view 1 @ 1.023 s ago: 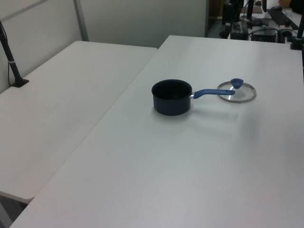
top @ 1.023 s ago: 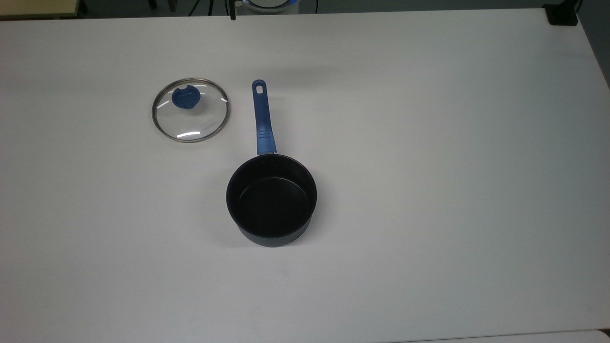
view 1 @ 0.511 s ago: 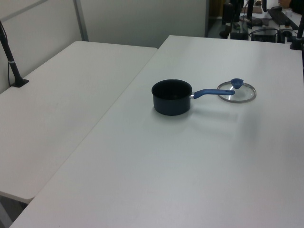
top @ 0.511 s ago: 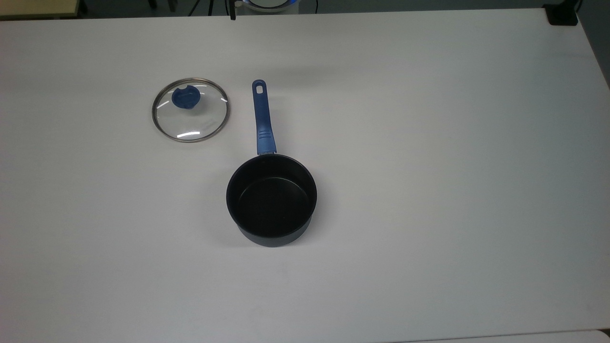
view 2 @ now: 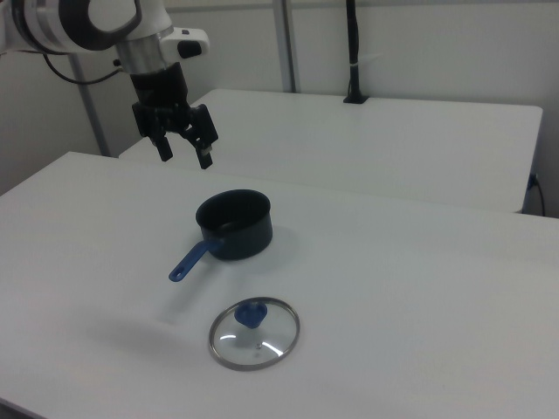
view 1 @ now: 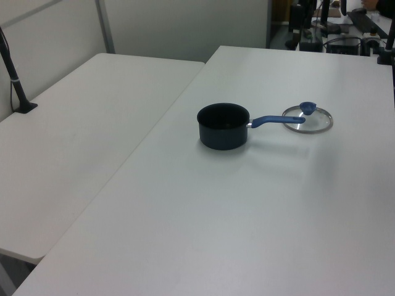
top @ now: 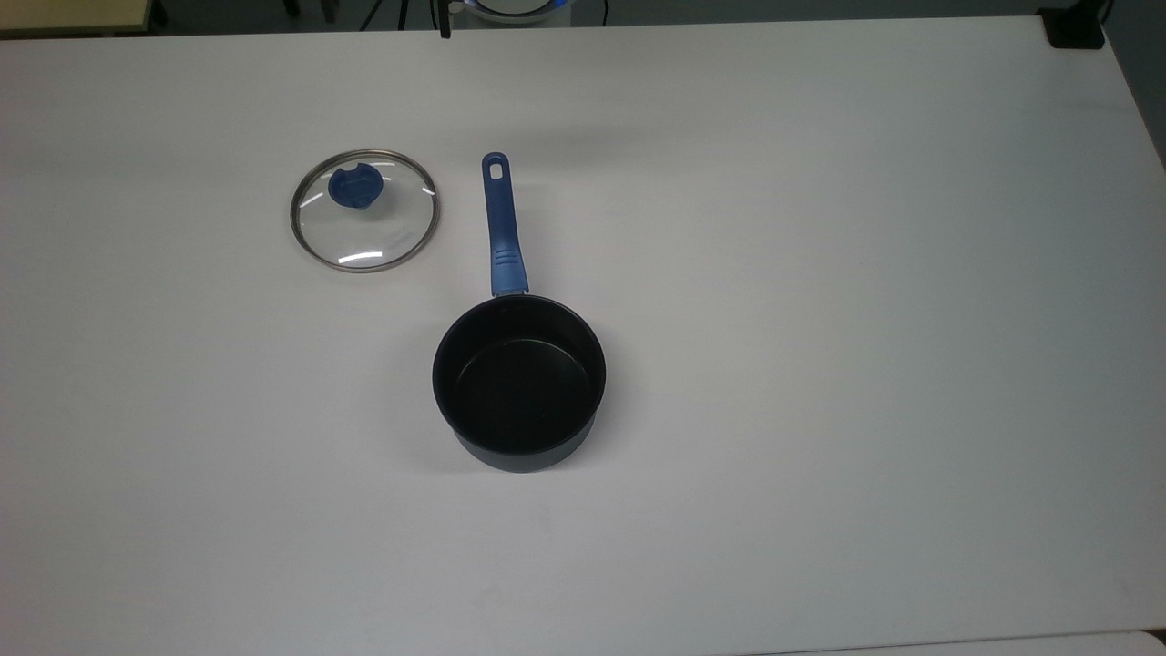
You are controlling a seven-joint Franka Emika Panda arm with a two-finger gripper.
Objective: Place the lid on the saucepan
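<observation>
Gripper: gripper (view 2: 184, 152) hangs in the air at the right view's upper left, fingers pointing down and spread apart, nothing between them.
Gripper versus pot: above and to the right view's left of the saucepan, well apart from it and from the lid.
Saucepan: saucepan (top: 518, 383) (view 1: 223, 126) (view 2: 234, 224) stands upright and uncovered near the middle of the white table (top: 820, 319) (view 1: 203, 209) (view 2: 419, 288).
Handle: blue handle (top: 501, 228) (view 1: 274, 120) (view 2: 190, 261) points to the far side in the top view, hole at its end.
Lid: glass lid (top: 364, 210) (view 1: 308, 118) (view 2: 254, 333) lies flat on the table, blue knob (top: 356, 187) (view 1: 307, 108) (view 2: 251, 312) up, to the top view's left of the handle, near it but not touching.
Second table: another white table (view 1: 68, 142) (view 2: 376, 140) adjoins on the left view's left.
</observation>
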